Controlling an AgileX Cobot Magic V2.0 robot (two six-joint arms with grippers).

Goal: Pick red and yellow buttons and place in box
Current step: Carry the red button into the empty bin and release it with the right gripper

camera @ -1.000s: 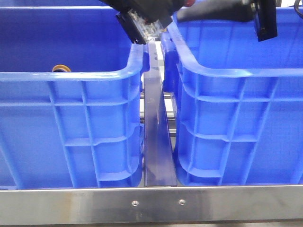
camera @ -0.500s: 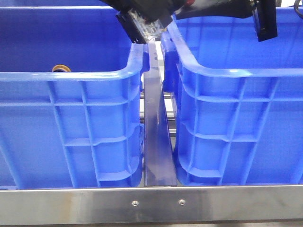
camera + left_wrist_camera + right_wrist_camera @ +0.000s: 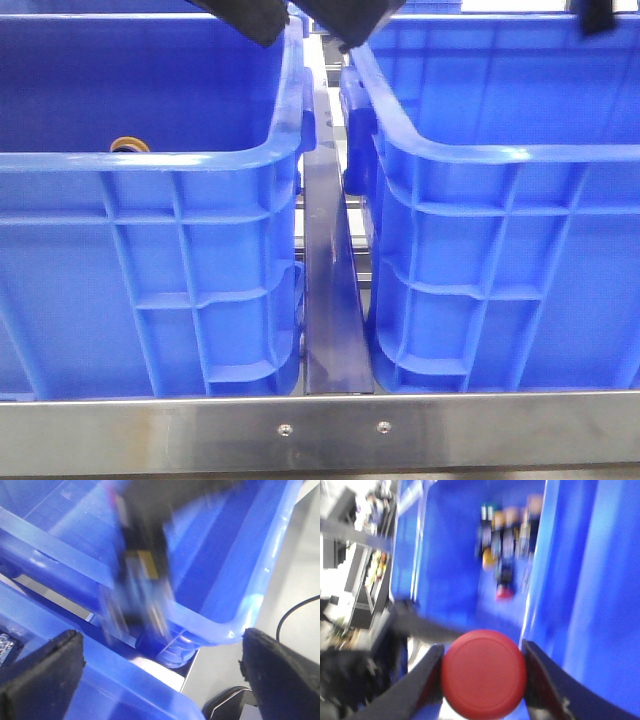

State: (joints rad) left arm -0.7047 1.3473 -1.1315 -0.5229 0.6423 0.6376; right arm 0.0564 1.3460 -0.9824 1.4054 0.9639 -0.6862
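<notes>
- Left gripper: two broad black fingers, matte and wedge-shaped.
- Right gripper: dark grey tapering fingers.
- Front view: black arm housings at 12 o'clock.

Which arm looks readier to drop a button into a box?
The right. Its gripper already clamps the red button above a blue box. The left gripper is open and holds nothing.

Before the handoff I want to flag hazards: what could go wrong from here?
The right gripper pinches the round red domed button only by its cap edges, and the view is motion-blurred, so it might slip out. The left gripper hangs open close by the blue plastic crate's rolled rim and could clip it.
</notes>
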